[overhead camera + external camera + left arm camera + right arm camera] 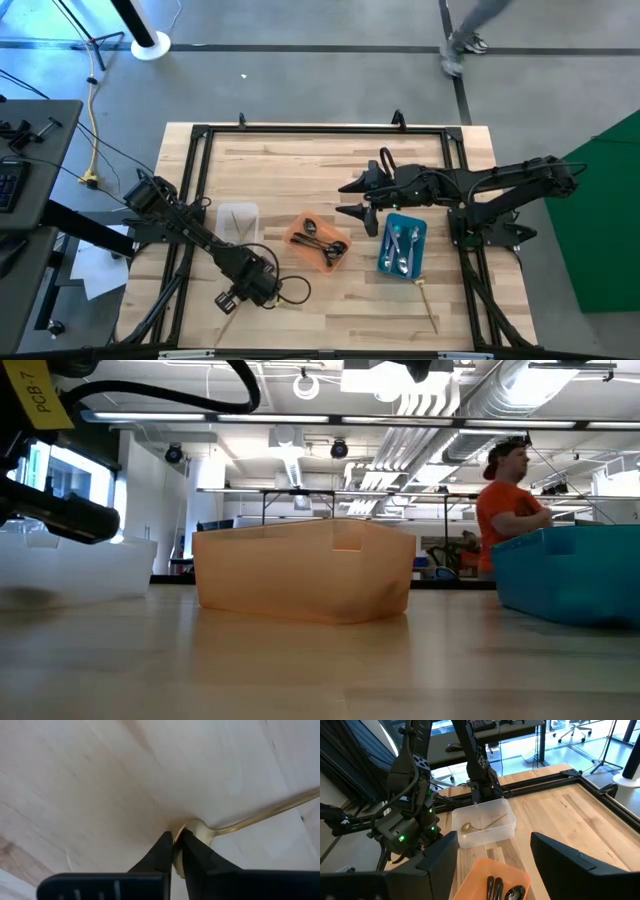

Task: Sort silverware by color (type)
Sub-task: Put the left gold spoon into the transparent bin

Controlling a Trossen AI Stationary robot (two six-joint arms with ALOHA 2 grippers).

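The wooden table (330,150) carries three trays in a row: a clear tray (238,222), an orange tray (320,242) and a blue tray (403,247). The clear tray, lying just beyond the left arm's reach-point, holds two gold utensils (482,825); the orange tray, between the two grippers, holds dark spoons (322,243); the blue tray, directly below the right gripper (358,200), holds silver spoons (402,245) (each finish evidently being kept to its own tray). The right gripper hangs above the table with its fingers partly open and nothing between them, apparently waiting. One more gold utensil (428,302) lies loose on the table beyond the blue tray's near corner, well apart from either gripper. The left gripper (174,851) is pressed down near the table's front edge, and its fingers (161,851) are drawn nearly together on the bowl end of a gold spoon on the wood (240,822), whose handle runs away from the fingertips. The pinch is placed low on the thin bowl rim, presumably because a flat spoon offers little else to catch; the grip looks slight and could slip on lifting.
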